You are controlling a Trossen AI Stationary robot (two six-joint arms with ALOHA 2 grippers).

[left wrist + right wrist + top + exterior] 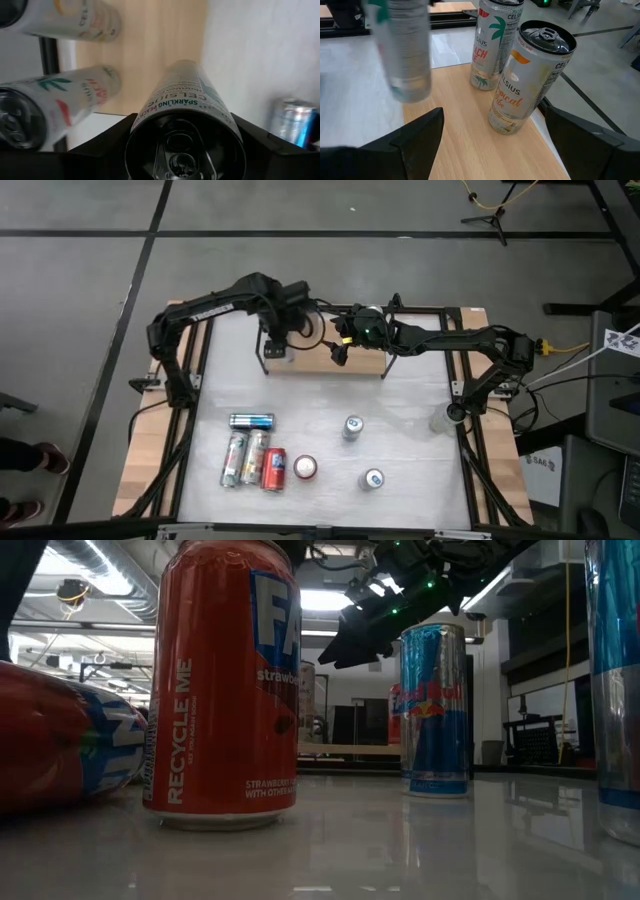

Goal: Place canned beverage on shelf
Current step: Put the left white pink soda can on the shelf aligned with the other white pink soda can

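From above, the white table (400,430) carried a small light-wood shelf with black rod uprights (325,360) at its 12 o'clock edge. The left claw (277,340) hung over the shelf's 9 o'clock end; the right claw (343,345) hovered over its middle. Toward 6 o'clock, several cans lay on their sides beside an upright red can (305,468) and two upright silver-blue cans (352,427).

At table height, the red can (222,685) stood close at 9 o'clock and a blue-silver can (434,705) stood farther back, with a dark arm overhead.

The left wrist camera showed the left claw (185,145) gripping a white peach-flavoured can (187,107) over the wood, two white cans nearby.

The right wrist camera showed the right claw (490,145) spread open and empty, with two upright white cans (530,75) on the shelf board (465,130).
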